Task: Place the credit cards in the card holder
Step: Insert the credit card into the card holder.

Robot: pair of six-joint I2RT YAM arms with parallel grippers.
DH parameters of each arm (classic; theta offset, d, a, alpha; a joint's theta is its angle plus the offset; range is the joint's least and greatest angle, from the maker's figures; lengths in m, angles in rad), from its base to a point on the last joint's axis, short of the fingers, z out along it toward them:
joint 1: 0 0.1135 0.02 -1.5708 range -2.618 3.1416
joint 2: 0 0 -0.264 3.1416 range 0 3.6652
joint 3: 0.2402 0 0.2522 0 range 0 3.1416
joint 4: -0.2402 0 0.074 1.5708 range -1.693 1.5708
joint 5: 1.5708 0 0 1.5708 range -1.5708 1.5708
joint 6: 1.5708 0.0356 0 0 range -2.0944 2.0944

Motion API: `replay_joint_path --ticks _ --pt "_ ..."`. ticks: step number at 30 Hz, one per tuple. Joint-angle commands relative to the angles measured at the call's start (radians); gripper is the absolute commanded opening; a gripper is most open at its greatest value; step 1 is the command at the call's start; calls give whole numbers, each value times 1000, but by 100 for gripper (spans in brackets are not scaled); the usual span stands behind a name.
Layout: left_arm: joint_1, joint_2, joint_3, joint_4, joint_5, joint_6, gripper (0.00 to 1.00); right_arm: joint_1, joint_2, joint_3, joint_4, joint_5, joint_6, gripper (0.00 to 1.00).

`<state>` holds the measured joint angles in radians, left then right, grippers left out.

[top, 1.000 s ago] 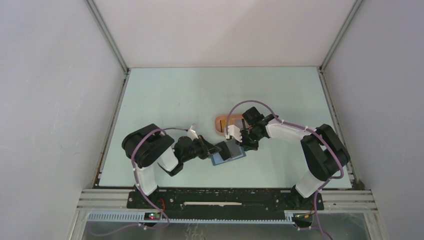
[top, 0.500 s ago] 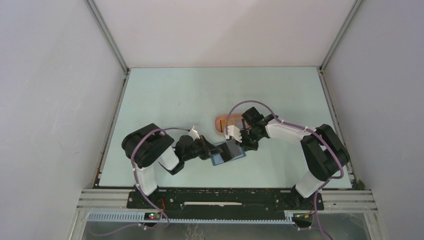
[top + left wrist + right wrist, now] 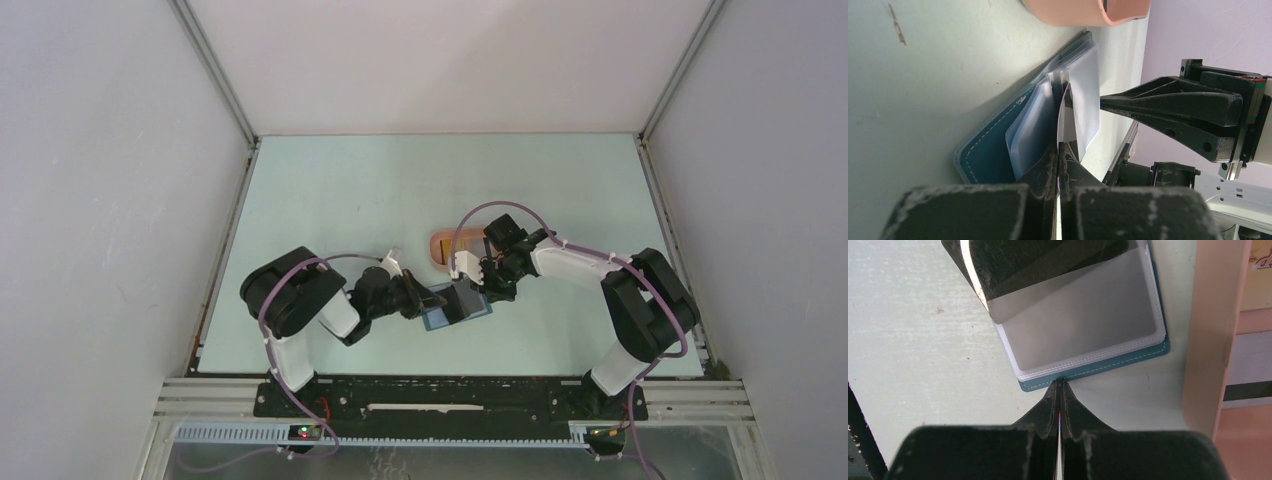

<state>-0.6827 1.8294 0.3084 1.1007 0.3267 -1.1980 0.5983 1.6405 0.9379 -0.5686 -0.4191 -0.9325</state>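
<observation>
Two grippers meet at the open blue card holder (image 3: pixel 1118 366), lying just beside the peach tray (image 3: pixel 1215 340). The left gripper (image 3: pixel 1058 150) clamps a dark credit card (image 3: pixel 1038 260) partly under a clear sleeve (image 3: pixel 1088 325). The right gripper (image 3: pixel 1059 387), fingers together, touches the holder's edge.

Scuffed matt worktop (image 3: pixel 938 75), the card holder (image 3: pixel 983 162) smooth blue leather-look with pale stitching, its sleeves (image 3: pixel 1083 325) clear glossy plastic, the tray (image 3: pixel 1215 330) smooth matt peach plastic, and the left gripper (image 3: pixel 1058 147) black plastic, rough and chalky with wear.
</observation>
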Motion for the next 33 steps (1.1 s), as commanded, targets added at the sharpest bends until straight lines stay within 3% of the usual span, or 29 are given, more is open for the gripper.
replay_joint_path --ticks 1,33 --pt "-6 0 27 -127 -10 20 0 12 -4 31 -11 5 8 2" --pt "15 -36 -34 -156 -6 -6 0 30 -10 31 -9 19 6 2"
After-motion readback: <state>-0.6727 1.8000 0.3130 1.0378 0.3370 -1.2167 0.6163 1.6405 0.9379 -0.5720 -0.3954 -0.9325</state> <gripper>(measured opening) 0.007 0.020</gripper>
